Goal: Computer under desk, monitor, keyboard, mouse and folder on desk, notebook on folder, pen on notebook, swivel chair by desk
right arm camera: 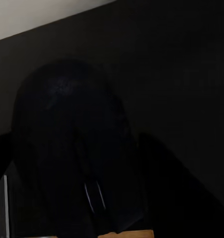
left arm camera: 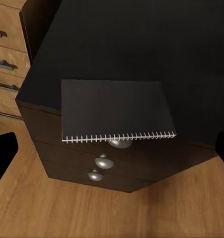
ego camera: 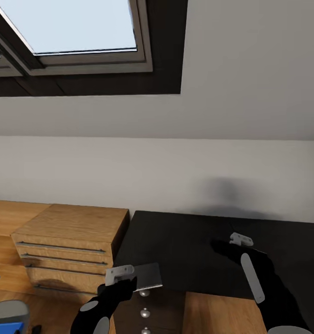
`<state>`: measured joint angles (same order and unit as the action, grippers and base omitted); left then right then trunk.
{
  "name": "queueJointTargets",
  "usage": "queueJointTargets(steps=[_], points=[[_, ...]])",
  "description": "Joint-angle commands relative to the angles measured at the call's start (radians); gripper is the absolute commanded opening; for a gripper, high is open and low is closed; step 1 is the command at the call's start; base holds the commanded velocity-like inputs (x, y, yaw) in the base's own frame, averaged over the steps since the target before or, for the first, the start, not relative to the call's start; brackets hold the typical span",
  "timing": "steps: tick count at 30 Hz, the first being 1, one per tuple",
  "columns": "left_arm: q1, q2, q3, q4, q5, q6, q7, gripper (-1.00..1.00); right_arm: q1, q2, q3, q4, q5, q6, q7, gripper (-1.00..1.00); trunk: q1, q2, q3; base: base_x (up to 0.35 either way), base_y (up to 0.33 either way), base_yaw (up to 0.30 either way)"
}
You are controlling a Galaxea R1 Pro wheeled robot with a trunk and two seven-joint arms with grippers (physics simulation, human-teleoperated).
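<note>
Head view. The left gripper [ego camera: 129, 274] is open above the notebook [ego camera: 147, 277], which lies flat at the front left corner of the black desk [ego camera: 189, 246]. The notebook overhangs the front edge above the desk's drawer knobs [ego camera: 144, 313]. The right gripper [ego camera: 231, 246] hovers over the middle of the desk top, right of the notebook; a dark rounded mass sits at its tip, but this view does not settle what it is. A wooden drawer chest [ego camera: 68, 246] stands just beside the desk's left side, and a skylight [ego camera: 68, 28] is set in the sloped wall above.

Left wrist view. The notebook [left arm camera: 114, 111], dark-covered with a white spiral binding, lies with its long axis along the desk's front edge. The bound side projects past the edge over the topmost knob [left arm camera: 119, 144]. The fingers show at the sides of the view, wide apart and clear of the notebook.

Right wrist view. A black mouse [right arm camera: 77, 144] lies close between the fingers, long axis running away from the camera, against the dark desk top. Whether the fingers press on it cannot be told.

The folder is not on the desk, so the notebook, lying on the desk, has no stack to go on yet.
</note>
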<state>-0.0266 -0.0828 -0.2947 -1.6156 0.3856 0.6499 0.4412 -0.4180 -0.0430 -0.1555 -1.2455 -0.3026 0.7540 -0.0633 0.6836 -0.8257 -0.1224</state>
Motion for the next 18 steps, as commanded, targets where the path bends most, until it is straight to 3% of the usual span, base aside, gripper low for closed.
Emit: queueJointTargets(steps=[1, 18], points=[[-0.001, 0.000, -0.001, -0.001, 0.010, 0.002, 0.010, 1.00, -0.001, 0.000, 0.000, -0.001, -0.013, 0.003, -0.009, -1.00, 0.000, -0.001, -0.002, 0.000, 0.000, -0.005], [-0.001, 0.000, -0.006, -0.001, 0.010, 0.002, 0.010, 1.00, -0.001, 0.000, -0.024, 0.005, -0.008, 0.002, -0.010, -1.00, 0.000, -0.001, -0.002, 0.000, 0.000, -0.268]])
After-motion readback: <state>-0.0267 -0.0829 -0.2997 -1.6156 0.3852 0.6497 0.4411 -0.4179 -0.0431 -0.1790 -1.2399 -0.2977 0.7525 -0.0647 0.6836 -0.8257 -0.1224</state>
